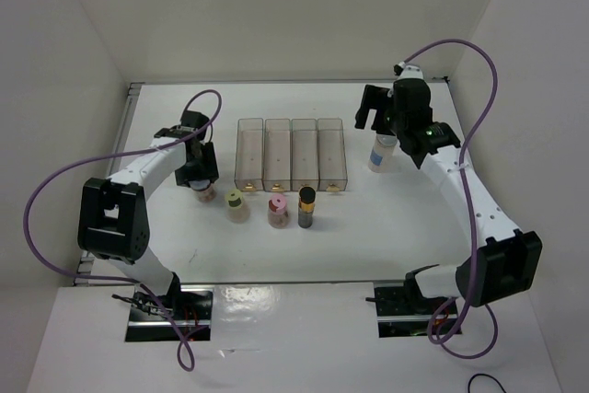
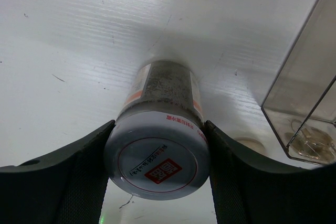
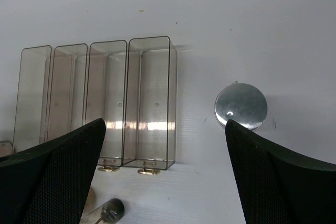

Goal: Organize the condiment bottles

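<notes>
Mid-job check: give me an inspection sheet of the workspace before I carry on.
Surface: white table, light scuffs.
Job's things: grey-lidded jar left of the rack; yellow-green-lidded jar, pink-lidded jar and slim dark jar upright in front of it; blue-labelled jar to its right. All four compartments empty.
Clutter: nothing seen.
Hands: left hand closed on the grey-lidded jar's lid; right hand open over the blue-labelled jar.
Cables: purple cables loop off both arms, away from the jars.
Surroundings: white walls on three sides.
</notes>
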